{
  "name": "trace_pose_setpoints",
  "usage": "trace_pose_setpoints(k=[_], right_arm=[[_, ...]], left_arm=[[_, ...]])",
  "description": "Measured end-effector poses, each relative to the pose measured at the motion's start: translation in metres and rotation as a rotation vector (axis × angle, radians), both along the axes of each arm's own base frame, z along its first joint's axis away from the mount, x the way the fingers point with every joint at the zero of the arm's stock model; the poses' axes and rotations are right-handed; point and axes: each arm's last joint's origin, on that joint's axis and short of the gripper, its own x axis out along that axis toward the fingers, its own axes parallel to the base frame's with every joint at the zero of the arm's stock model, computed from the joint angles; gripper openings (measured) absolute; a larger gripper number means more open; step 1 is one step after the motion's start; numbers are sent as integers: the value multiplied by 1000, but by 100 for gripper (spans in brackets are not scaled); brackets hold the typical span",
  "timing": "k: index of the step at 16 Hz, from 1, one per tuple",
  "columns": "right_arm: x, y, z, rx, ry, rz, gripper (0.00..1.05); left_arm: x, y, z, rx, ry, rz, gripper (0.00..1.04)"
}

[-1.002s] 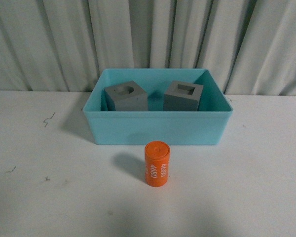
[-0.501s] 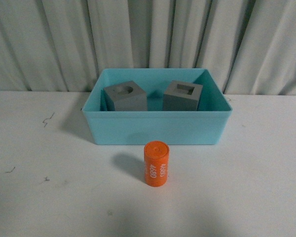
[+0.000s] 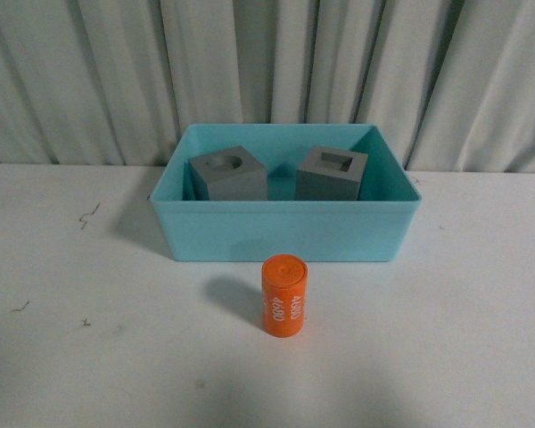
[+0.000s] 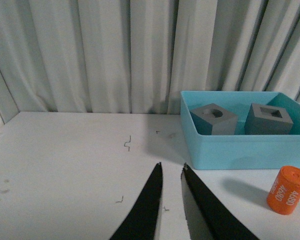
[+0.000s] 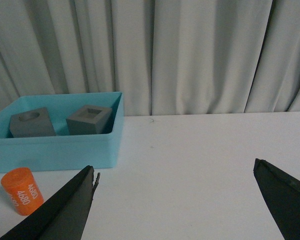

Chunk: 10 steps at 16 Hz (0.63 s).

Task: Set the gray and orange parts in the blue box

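The blue box (image 3: 285,234) stands at the middle back of the white table. Inside it sit two gray cubes: the one with a round recess (image 3: 227,174) on the left, the one with a square recess (image 3: 332,174) on the right. The orange cylinder (image 3: 284,295) with white digits stands upright on the table just in front of the box. No gripper shows in the front view. My left gripper (image 4: 171,167) is shut and empty, left of the cylinder (image 4: 288,190). My right gripper (image 5: 175,170) is open and empty, right of the cylinder (image 5: 22,191) and the box (image 5: 55,147).
A pale pleated curtain (image 3: 267,71) hangs behind the table. Small dark marks (image 3: 87,214) dot the table's left side. The white tabletop (image 3: 464,339) extends on both sides of the box.
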Motion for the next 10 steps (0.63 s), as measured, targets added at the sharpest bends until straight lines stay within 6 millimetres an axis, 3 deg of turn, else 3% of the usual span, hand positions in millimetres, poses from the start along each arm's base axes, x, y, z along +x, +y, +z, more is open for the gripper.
trace_pose_setpoints(k=[7, 10], right_arm=[[0, 0, 0, 0, 0, 0, 98], [0, 0, 0, 0, 0, 0, 98]], left_arm=[[0, 0, 0, 0, 0, 0, 95], [0, 0, 0, 1, 0, 0, 98]])
